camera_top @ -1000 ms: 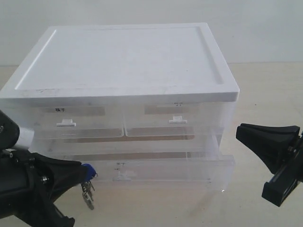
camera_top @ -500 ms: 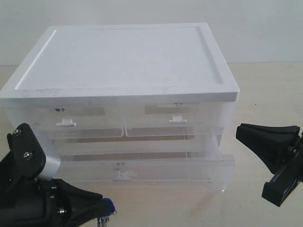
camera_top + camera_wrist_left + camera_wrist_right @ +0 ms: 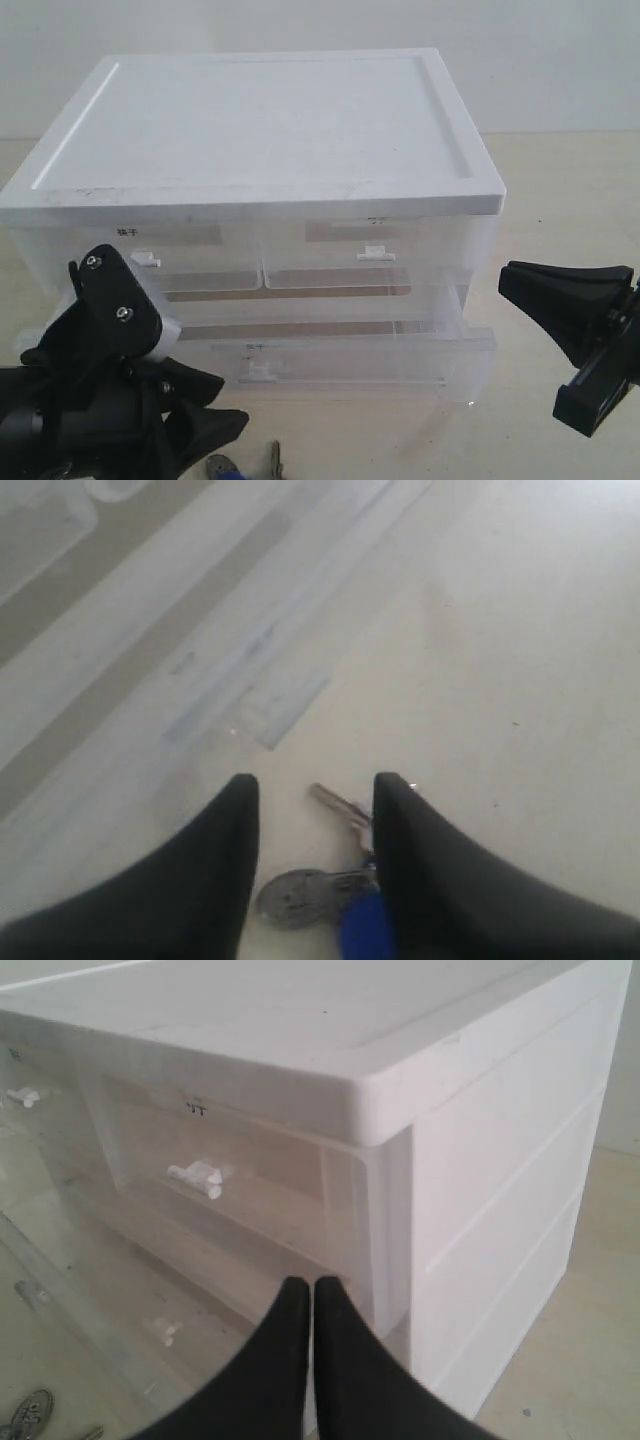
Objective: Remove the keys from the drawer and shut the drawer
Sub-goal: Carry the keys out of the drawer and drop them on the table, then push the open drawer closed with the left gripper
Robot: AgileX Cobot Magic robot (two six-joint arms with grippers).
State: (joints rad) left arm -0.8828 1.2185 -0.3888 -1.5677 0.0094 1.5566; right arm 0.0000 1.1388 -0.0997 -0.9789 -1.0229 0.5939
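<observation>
Left pincer (image 3: 317,780) spread over the keys (image 3: 320,892), which lie on the worktop (image 3: 520,630) just before the open drawer (image 3: 350,355). Blue fob (image 3: 362,930) lies below the fingers, clear of them. Right pincer (image 3: 312,1285) pressed together.

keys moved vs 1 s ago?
Yes. The keys dropped lower in front of the open drawer, from hanging in the left gripper to lying on the table.

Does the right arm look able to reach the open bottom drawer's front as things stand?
Probably yes: the shut right pincer hangs beside the drawer front, nothing between them; the keys lie over by the left pincer.
</observation>
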